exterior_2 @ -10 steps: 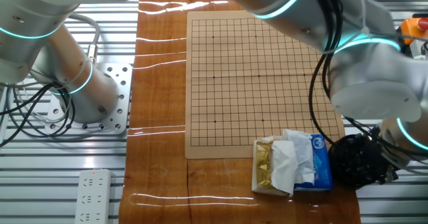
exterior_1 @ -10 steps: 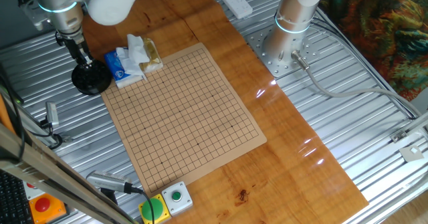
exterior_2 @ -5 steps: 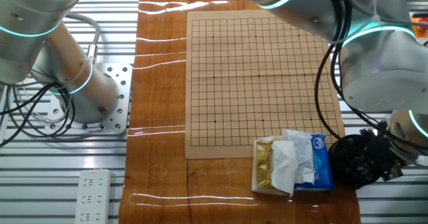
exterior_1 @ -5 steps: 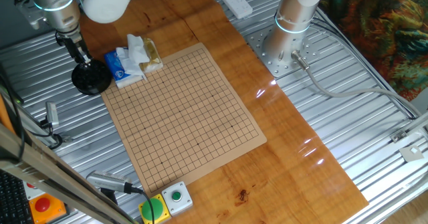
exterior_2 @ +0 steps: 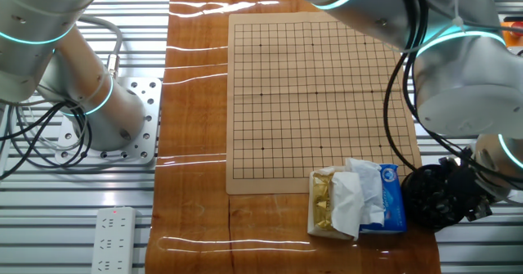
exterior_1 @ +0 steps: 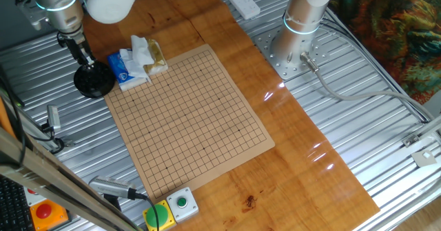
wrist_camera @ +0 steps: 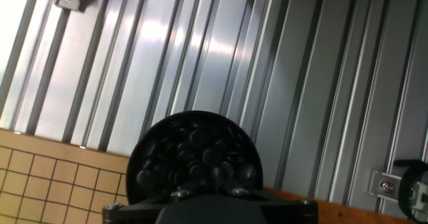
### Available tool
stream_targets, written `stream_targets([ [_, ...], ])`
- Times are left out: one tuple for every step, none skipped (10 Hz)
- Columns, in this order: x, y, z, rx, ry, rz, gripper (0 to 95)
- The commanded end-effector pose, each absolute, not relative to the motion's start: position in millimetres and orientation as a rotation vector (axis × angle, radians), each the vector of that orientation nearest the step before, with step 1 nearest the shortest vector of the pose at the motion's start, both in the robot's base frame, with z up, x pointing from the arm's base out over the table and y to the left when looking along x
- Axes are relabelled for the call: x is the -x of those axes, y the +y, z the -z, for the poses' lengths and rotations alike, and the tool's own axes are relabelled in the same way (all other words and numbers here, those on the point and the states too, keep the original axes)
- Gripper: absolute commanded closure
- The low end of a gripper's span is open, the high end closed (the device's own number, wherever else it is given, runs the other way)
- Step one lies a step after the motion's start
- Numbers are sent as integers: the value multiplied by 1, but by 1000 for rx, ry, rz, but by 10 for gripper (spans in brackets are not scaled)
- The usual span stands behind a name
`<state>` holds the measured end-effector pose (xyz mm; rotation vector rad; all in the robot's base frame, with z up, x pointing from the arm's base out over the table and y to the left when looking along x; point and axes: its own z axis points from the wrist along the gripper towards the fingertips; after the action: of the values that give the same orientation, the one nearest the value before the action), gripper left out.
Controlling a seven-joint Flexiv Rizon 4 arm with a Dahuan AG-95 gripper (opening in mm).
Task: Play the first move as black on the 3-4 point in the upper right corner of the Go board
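Tabletop carries the board, flat, no stones on the grid. Tissue pack and snack packet sit at the board's corner. Gripper is down over the bowl of black stones, just off that corner; jaws' state: cannot tell

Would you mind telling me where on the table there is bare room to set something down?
The board carries no stones, so its whole grid is free. The tabletop strip beside it is bare too. It is crowded at the board's corner, where the tissue packet, snack pack, stone bowl and gripper cluster.
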<state>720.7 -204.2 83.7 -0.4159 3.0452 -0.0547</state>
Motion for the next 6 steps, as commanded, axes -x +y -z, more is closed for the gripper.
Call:
stream_targets([
  [-719,-196,-88,407,3052,52,950],
  [-710,-163,-95,336,3069,57,950],
  [-700,-135,-98,290,3071,57,950],
  [-689,-108,-101,247,3073,54,950],
  [-680,-90,-103,213,3074,53,950],
  [-667,-69,-105,163,3073,49,950],
])
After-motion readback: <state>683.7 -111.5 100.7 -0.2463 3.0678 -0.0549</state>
